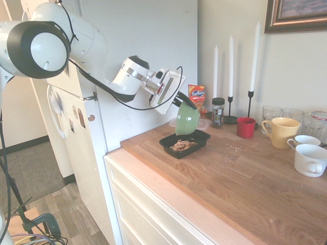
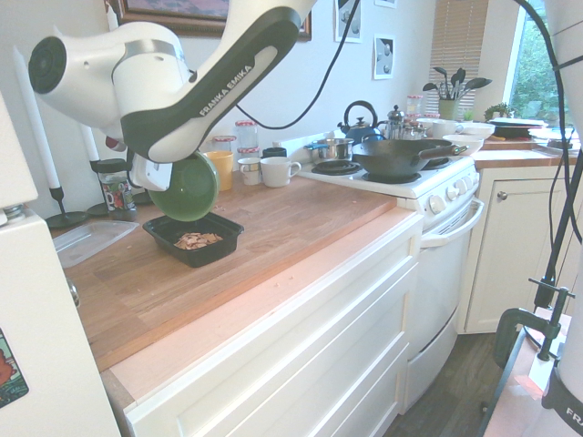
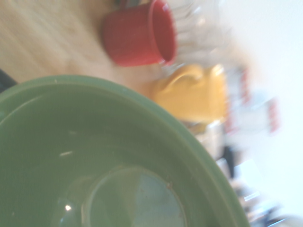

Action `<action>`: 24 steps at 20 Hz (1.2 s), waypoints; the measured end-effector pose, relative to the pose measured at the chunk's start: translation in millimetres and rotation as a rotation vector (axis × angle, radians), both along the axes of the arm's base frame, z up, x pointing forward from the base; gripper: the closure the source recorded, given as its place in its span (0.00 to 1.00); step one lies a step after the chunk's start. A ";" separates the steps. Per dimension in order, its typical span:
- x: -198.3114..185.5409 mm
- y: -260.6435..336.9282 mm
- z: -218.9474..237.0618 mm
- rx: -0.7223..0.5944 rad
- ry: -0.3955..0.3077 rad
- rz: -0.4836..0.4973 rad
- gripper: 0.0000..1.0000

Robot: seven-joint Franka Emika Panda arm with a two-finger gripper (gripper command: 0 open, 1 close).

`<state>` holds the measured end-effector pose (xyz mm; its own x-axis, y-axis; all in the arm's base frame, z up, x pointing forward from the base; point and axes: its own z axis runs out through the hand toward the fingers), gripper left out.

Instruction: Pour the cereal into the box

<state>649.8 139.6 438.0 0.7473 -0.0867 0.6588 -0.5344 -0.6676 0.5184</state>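
Right now the gripper (image 1: 184, 100) has its fingers pinched on the rim of the green bowl (image 1: 187, 120), and that bowl is tipped steeply, hanging sideways over the black box (image 1: 197, 147)! And look where the cereal (image 1: 182, 145) is: a little heap of light-brown flakes, down on the floor of the box. Up close, the wrist view peers straight into the bowl, its smooth green inside glinting, a tiny speck on the wall near the base. The box sits upright on the wooden countertop (image 1: 240, 178), close to the edge by the white drawers (image 2: 310, 364), with a few pale crumbs (image 1: 236, 148) scattered on the wood to one side. Just beside the box lies a clear plastic lid (image 2: 93, 240), and behind the bowl stands the orange-red snack bag (image 1: 196, 95), a small dark-lidded jar (image 1: 217, 113) near it. Along the wall rise three white candles (image 1: 231, 66) in black holders, then comes the red mug (image 1: 246, 127), the yellow mug (image 1: 284, 133) and the white cups (image 1: 310, 160). Over on the stove (image 2: 401, 182), well apart from all this, rests a dark wok (image 2: 397, 157)!
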 end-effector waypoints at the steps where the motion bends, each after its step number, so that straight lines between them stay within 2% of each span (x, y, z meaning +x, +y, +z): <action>1: -1.5 -8.3 9.4 0.062 0.023 -0.015 1.00; 5: -0.2 -57.9 34.3 0.310 0.114 -0.050 1.00; 11: 3.1 -205.9 33.9 0.701 0.223 -0.105 1.00; 14: 0.2 -249.9 22.3 0.889 0.251 -0.126 1.00; 18: 6.3 -280.6 -0.6 1.130 0.289 -0.171 1.00; 24: 4.7 -346.5 -48.7 1.466 0.299 -0.285 1.00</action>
